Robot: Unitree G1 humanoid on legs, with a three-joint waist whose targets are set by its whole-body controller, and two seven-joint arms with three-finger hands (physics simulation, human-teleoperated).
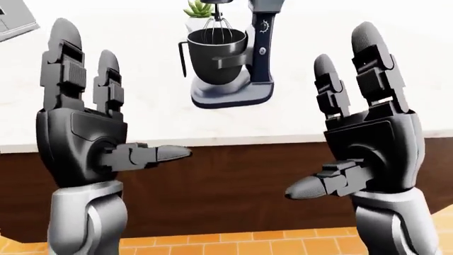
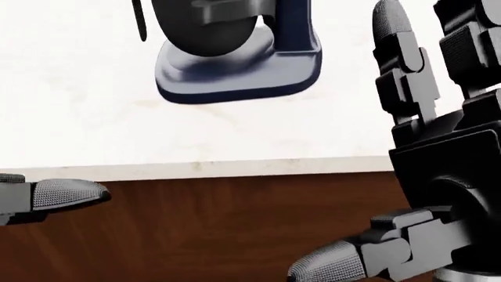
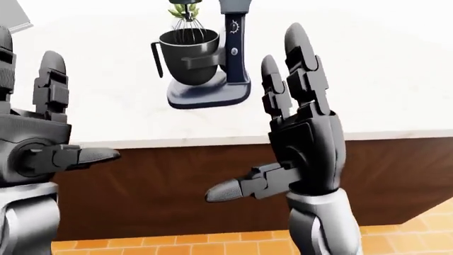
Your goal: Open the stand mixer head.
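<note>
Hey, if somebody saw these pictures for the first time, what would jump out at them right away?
First, the two big dark robot hands raised open, thumbs pointing inward: the left hand fills the left side of the left-eye view, the right hand the right side. Between them, near the top, a stand mixer stands on the white counter, a whisk hanging into its dark bowl. Neither hand touches it.
</note>
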